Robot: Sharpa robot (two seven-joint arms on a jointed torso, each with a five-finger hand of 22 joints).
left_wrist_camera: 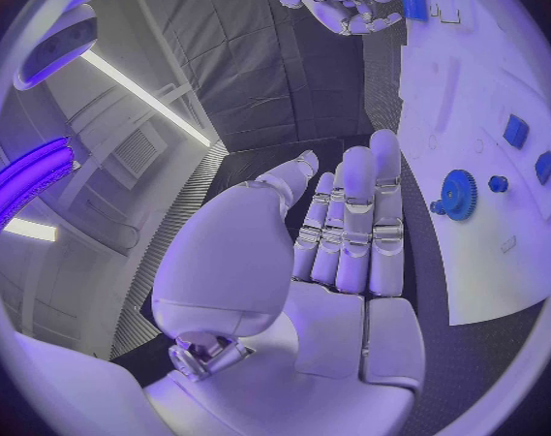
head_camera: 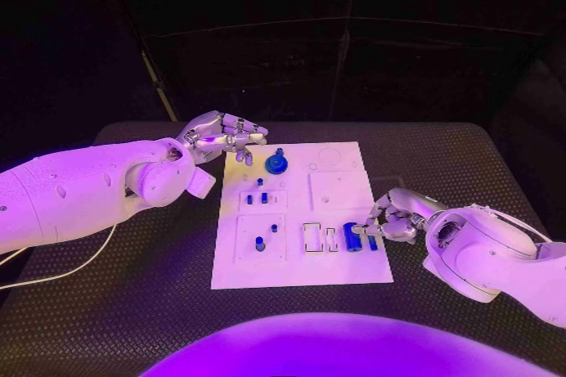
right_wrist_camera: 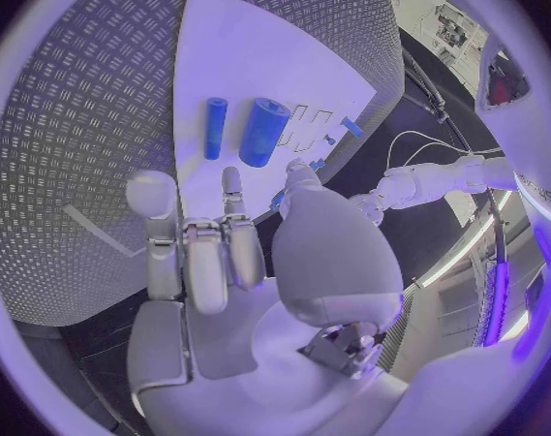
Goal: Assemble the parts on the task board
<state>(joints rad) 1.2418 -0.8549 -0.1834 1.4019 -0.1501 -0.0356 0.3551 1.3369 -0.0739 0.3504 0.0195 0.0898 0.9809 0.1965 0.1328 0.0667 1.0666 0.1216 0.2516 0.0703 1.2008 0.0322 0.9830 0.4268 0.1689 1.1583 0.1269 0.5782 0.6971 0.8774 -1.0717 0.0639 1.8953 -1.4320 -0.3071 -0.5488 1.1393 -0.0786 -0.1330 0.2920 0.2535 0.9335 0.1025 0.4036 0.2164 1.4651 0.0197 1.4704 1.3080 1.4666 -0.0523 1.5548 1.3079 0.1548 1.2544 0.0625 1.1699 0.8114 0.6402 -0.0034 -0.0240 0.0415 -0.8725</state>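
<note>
From the head camera I had my left arm reaching in across the bench, its left hand hovering just off the far left corner of the task board. In its wrist view that hand's fingers lay straight and side by side, thumb set apart, palm bare and nothing in its hold. The blue gear lay flat on the board just beside those fingertips, apart from them, with a small blue peg just past it. My right arm came in low, and the right hand sat at the board's right edge, fingers bent loosely toward the plate; the wrist camera showed its fingers extended and a little spread, with nothing between them and the thumb. Just ahead of those fingertips lay the thick blue cylinder and, closer to the hand, the thin blue rod; both lay on their sides on the board, side by side, long axes running from the board's near edge to its far edge. Neither touched the hand. Beyond the cylinder, away from the right hand, stood empty rectangular slots, and several short blue pegs stood in the square plates between the two hands.
</note>
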